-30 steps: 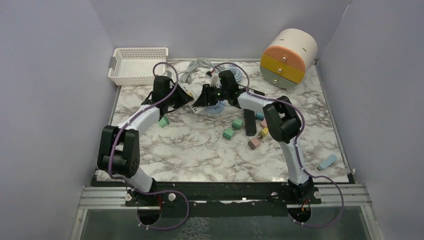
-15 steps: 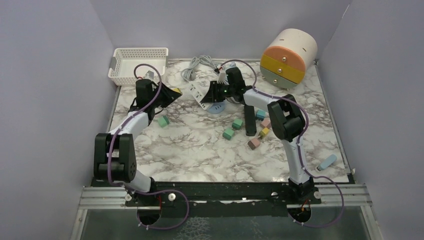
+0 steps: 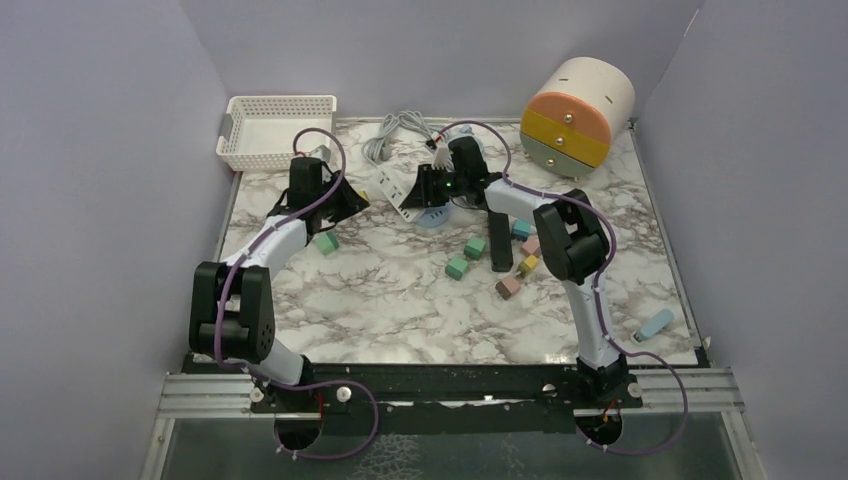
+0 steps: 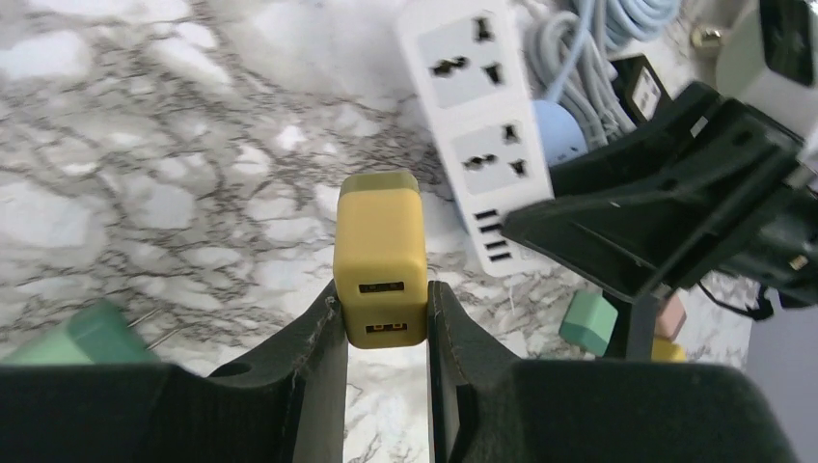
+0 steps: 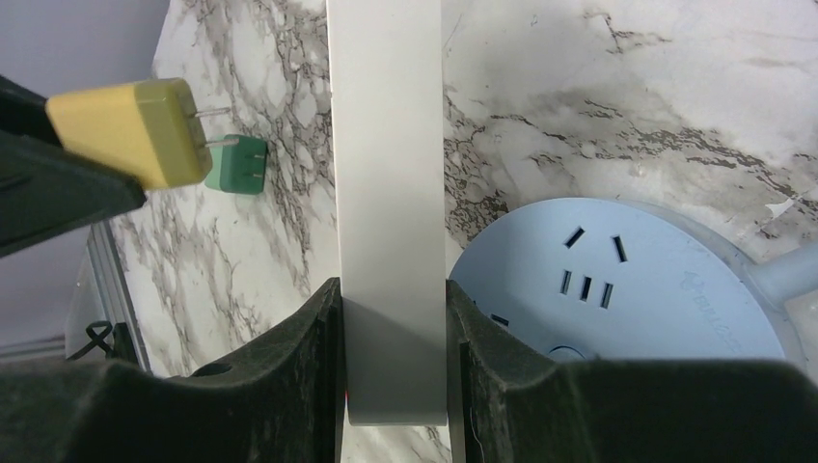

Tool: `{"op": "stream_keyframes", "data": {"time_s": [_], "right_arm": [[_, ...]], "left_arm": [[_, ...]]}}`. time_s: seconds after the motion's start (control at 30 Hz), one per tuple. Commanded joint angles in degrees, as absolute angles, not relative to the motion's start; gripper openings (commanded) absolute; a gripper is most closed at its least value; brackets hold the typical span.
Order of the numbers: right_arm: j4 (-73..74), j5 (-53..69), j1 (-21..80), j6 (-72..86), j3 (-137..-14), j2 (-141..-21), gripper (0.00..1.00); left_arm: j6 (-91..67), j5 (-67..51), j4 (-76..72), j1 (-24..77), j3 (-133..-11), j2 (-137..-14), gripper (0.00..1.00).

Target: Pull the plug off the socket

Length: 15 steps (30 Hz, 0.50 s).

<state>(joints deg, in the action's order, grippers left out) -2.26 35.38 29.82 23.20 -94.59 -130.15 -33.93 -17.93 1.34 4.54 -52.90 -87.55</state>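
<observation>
The left gripper (image 4: 383, 301) is closed on the yellow plug (image 4: 379, 241), clamping its rear end between both fingers. The plug is out of the socket: its two metal prongs are exposed and point toward the white power strip (image 5: 386, 174) without touching it. The right gripper (image 5: 391, 289) is closed on the power strip. A round blue socket unit (image 5: 617, 289) lies on the marble table (image 3: 400, 310) just beside the strip.

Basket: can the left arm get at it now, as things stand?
Probably yes: the basket lies just behind the left gripper, and nothing stands between them. But that gripper is shut on the yellow plug, so it cannot grasp.
</observation>
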Motion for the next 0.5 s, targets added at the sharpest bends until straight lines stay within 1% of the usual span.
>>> {"op": "stream_keyframes", "data": {"time_s": [0.0, 0.1, 0.2, 0.27, 0.33, 0.47], "right_arm": [[-1.8, 34.1, 29.4, 21.6, -95.6, -128.6, 0.01], [-1.5, 35.5, 29.4, 21.8, -96.1, -129.0, 0.01], [-0.4, 37.7, 29.4, 22.3, -97.1, -129.9, 0.02], [-0.7, 38.3, 29.7, 23.1, -97.2, -130.3, 0.07], [-1.0, 38.1, 30.1, 23.6, -97.8, -130.8, 0.15], [1.5, 37.6, 31.6, 23.3, -104.5, -134.2, 0.33]], "left_arm": [[-27.5, -16.5, 6.6, 5.7, -55.1, -85.9, 0.0], [-28.9, -26.8, 2.6, 4.9, -50.9, -87.0, 0.0], [-31.1, -33.2, 0.1, 4.9, -47.0, -89.9, 0.0], [-32.5, -34.7, -1.4, 5.1, -44.3, -91.0, 0.0], [-33.8, -36.5, -3.0, 5.3, -41.6, -91.2, 0.0], [-36.6, -39.4, -6.7, 6.5, -37.2, -91.1, 0.0]]}}
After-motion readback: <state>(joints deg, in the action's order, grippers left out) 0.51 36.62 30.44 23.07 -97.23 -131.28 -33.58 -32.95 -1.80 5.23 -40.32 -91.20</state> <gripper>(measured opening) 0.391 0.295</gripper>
